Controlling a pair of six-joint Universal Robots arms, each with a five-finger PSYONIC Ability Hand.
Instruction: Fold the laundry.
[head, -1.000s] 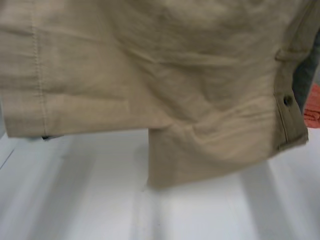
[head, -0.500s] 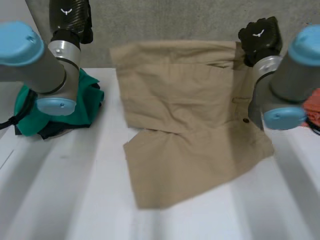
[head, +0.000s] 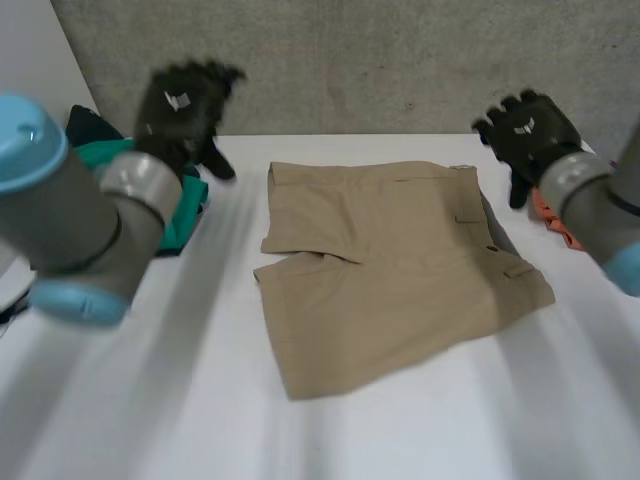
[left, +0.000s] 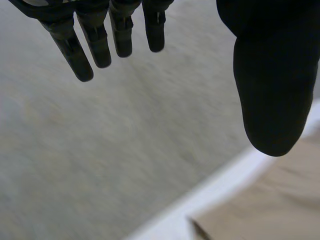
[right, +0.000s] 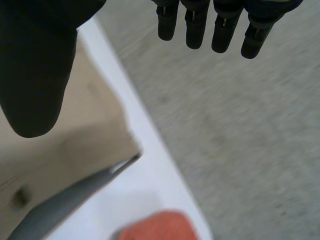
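A pair of tan shorts (head: 390, 265) lies flat on the white table (head: 150, 400), waistband toward my right side, legs toward my left. My left hand (head: 180, 110) hovers open above the table's far left, clear of the shorts, fingers (left: 80, 47) straight and thumb apart. My right hand (head: 525, 135) hangs open just off the shorts' far right corner, holding nothing. A corner of the tan shorts (left: 265, 205) lies below the left thumb. Under the right thumb is the shorts' edge (right: 75, 140).
A green garment on dark cloth (head: 185, 200) is piled at the far left of the table. An orange cloth (head: 555, 220) lies at the far right, also seen as orange cloth (right: 160, 227). A grey concrete wall (head: 380, 60) stands behind the table.
The shorts were held up in front of the camera, then dropped flat onto the table. Both hands let go, opened, and came down closer together.
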